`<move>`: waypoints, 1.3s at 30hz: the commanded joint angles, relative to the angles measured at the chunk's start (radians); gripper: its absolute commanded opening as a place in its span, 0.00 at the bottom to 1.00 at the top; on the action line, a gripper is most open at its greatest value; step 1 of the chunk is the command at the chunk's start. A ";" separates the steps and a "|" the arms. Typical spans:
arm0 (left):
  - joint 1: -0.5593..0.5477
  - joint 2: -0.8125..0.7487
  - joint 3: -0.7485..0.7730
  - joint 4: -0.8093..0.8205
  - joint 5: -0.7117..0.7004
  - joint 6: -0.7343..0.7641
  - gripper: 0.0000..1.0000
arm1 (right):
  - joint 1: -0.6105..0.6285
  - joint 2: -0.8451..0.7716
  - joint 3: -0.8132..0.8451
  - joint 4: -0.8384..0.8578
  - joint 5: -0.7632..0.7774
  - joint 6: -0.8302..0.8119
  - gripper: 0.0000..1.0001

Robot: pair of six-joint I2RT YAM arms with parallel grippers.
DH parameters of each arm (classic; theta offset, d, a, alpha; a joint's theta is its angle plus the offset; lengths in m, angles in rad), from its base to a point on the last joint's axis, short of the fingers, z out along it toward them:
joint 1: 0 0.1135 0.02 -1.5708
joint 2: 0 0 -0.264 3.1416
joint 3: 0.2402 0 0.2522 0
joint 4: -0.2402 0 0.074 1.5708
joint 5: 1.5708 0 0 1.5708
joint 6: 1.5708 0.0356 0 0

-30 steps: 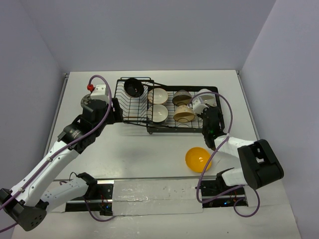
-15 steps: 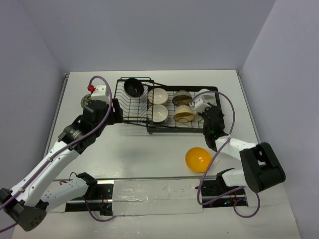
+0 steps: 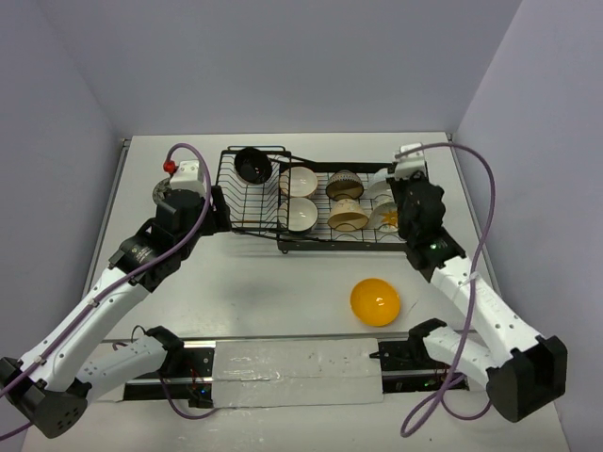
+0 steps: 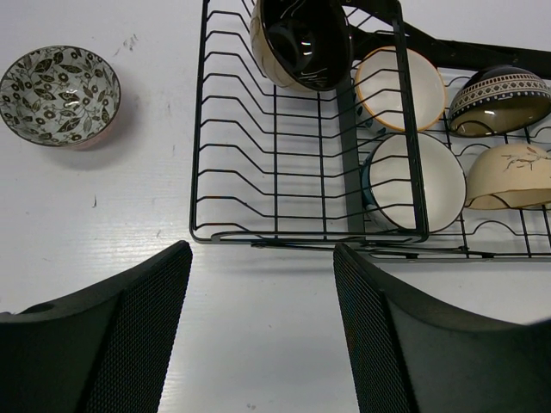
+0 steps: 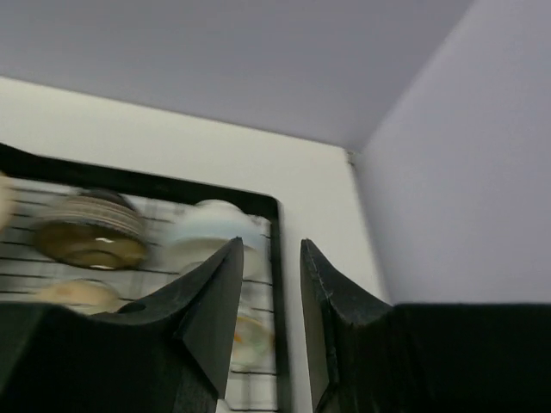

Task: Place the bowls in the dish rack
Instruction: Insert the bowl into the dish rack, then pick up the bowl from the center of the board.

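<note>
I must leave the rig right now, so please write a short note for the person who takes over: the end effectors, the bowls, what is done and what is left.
Left end effector: open, empty, on the near side of the dish rack, at its basket end.
Right end effector: open, empty, above the rack's right end.
Done: seven bowls seem to be in the rack, the black bowl in the basket section and the others on the tray section.
Left: the orange-yellow bowl on the table in front of the rack, and the leaf-patterned bowl on the table left of the rack.
</note>
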 commanded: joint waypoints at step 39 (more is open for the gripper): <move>0.164 0.088 0.002 0.036 -0.023 -0.032 0.75 | 0.843 -0.006 -0.024 -1.167 -0.144 1.386 0.54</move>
